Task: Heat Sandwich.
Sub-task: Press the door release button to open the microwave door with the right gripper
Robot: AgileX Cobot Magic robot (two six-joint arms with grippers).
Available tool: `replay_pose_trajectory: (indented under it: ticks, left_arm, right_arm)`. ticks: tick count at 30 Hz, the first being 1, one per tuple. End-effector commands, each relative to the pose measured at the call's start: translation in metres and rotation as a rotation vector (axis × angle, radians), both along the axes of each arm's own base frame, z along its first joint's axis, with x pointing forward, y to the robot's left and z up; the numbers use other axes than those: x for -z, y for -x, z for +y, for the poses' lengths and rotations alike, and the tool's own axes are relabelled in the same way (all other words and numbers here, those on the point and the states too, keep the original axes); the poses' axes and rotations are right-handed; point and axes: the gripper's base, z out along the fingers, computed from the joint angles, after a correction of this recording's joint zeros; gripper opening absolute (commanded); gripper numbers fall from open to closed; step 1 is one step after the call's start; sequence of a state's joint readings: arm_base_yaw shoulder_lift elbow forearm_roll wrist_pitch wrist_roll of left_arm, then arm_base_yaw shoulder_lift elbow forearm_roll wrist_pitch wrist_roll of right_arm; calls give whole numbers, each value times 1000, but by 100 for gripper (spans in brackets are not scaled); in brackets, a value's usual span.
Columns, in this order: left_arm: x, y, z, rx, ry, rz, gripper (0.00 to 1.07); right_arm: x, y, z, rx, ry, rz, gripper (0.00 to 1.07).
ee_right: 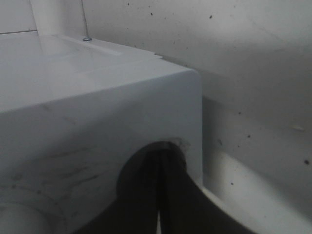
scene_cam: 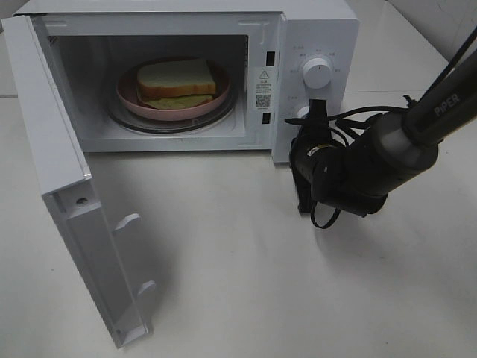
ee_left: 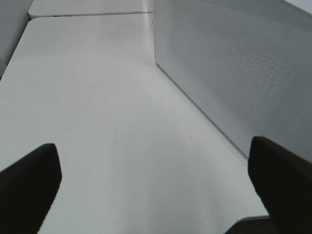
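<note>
A white table [scene_cam: 246,283] fills the lower half of the high view. On it, across the upper part of the frame, stands a white microwave oven [scene_cam: 313,30]. Its door [scene_cam: 52,149] is swung fully open and runs down the left edge toward the lower left, inner face showing.

From the right edge the dark right arm [scene_cam: 402,142] reaches in toward the centre right, with loose black cables around its wrist. Inside the oven cavity, upper centre-left, a glass turntable [scene_cam: 123,123] carries a round pink plate [scene_cam: 127,93]. The sandwich [scene_cam: 175,77] lies flat on that plate, white bread with tan crust uppermost and a pale green layer at its near edge.

The control panel sits on the oven's right front. It has a round upper knob [scene_cam: 318,73] and, below it, a lower knob [scene_cam: 302,112] partly hidden. A label [scene_cam: 264,88] with a printed code is stuck on the frame left of the panel.

The right gripper [scene_cam: 316,110] has its tip at the panel just beside the lower knob. In its wrist view the claw [ee_right: 163,156] is pinched fully together with nothing between the fingers.

The left gripper [ee_left: 156,185] appears only in its own wrist view. Its fingers [ee_left: 29,185] are spread wide at the bottom corners of the frame, empty, above bare table, beside the oven's perforated side wall [ee_left: 234,73].
</note>
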State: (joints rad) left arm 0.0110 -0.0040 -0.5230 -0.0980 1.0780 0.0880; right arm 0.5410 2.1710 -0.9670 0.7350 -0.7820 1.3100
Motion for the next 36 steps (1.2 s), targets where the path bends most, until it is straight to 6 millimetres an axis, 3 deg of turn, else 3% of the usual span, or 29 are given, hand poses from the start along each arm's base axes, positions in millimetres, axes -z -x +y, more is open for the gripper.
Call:
replay_pose_trajectory:
  ticks: [1,20,30,36]
  left_arm:
    - [1,0,0,-4,8,-12,100]
    - [1,0,0,-4,8,-12,100]
    - [1,0,0,-4,8,-12,100]
    - [1,0,0,-4,8,-12,100]
  right_arm:
    - [-48,-31,0,-35,33,-323,0]
    - [-41,-28,1,-55,40,-238,0]
    - [-33,2,-3,-127,50,-43,0]
    - [-44,24,-13,-170,95,2,0]
